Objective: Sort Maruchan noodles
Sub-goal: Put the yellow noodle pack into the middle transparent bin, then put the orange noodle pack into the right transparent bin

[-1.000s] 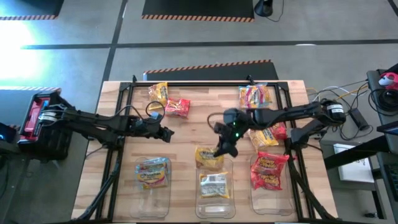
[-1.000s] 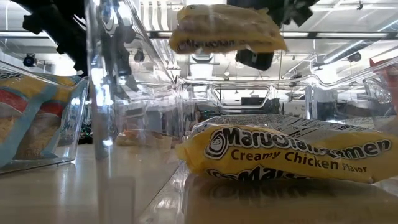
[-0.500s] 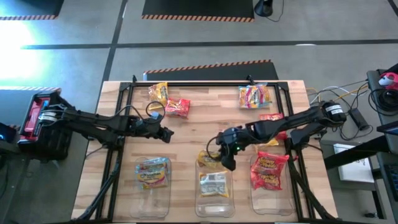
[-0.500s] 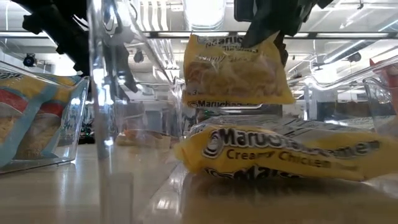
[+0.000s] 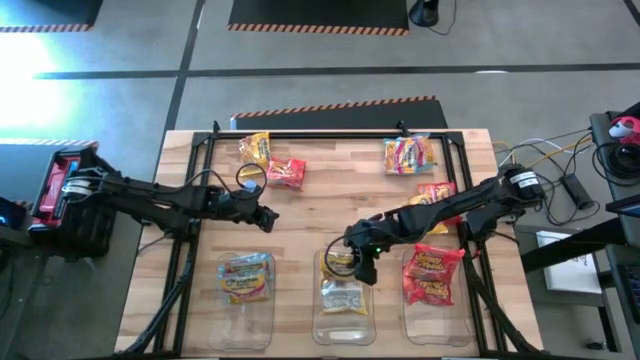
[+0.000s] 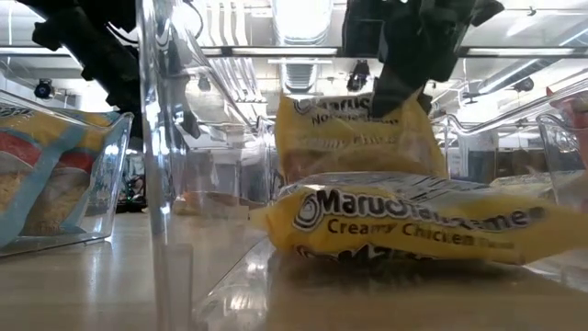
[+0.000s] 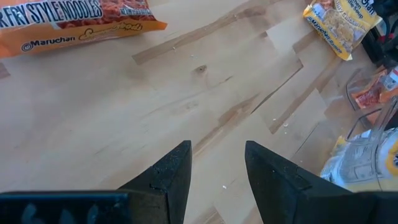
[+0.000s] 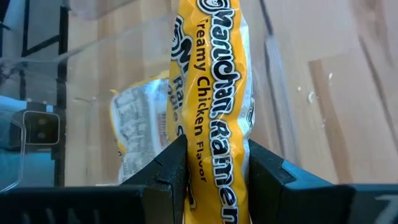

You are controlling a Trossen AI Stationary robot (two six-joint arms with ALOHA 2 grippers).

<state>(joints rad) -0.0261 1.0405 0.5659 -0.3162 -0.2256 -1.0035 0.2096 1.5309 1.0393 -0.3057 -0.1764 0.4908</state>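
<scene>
My right gripper (image 5: pixel 352 264) squeezes a yellow crinkly plastic noodle packet (image 8: pixel 210 93) over the middle clear plastic bin (image 5: pixel 345 318), so next I let go; my left gripper (image 7: pixel 216 165) waits open, holding nothing.

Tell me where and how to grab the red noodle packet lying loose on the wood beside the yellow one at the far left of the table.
Take the red packet from straight above, pinching across its short sides. It lies flat on the table, so no edge is raised to hook. Its left edge nearly meets the yellow packet, so set the fingers on the near and far edges. The open left gripper hovers closest.
</scene>
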